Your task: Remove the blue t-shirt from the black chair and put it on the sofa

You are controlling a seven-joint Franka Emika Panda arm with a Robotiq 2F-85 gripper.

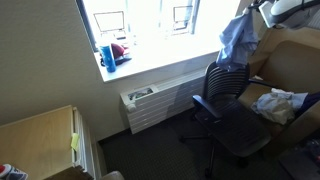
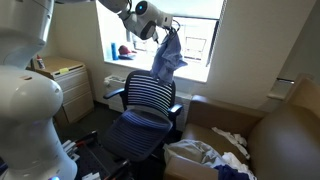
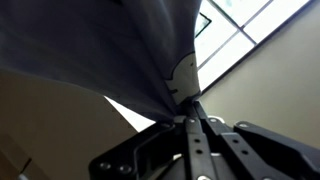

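Observation:
The blue t-shirt (image 1: 237,36) hangs in the air from my gripper (image 1: 252,8), above and behind the back of the black chair (image 1: 228,108). In an exterior view the shirt (image 2: 167,57) dangles from the gripper (image 2: 161,27) over the striped chair back (image 2: 148,92). In the wrist view the jaws (image 3: 188,110) are shut on a bunched fold of the shirt (image 3: 90,50), which fills the upper left. The tan sofa (image 1: 290,62) stands right beside the chair, as seen in an exterior view (image 2: 285,135).
Crumpled clothes (image 1: 281,103) lie on the sofa seat, also seen in an exterior view (image 2: 200,155). A window sill with a blue cup (image 1: 107,56) runs along the wall above a white radiator (image 1: 160,102). A wooden cabinet (image 1: 38,140) stands nearby.

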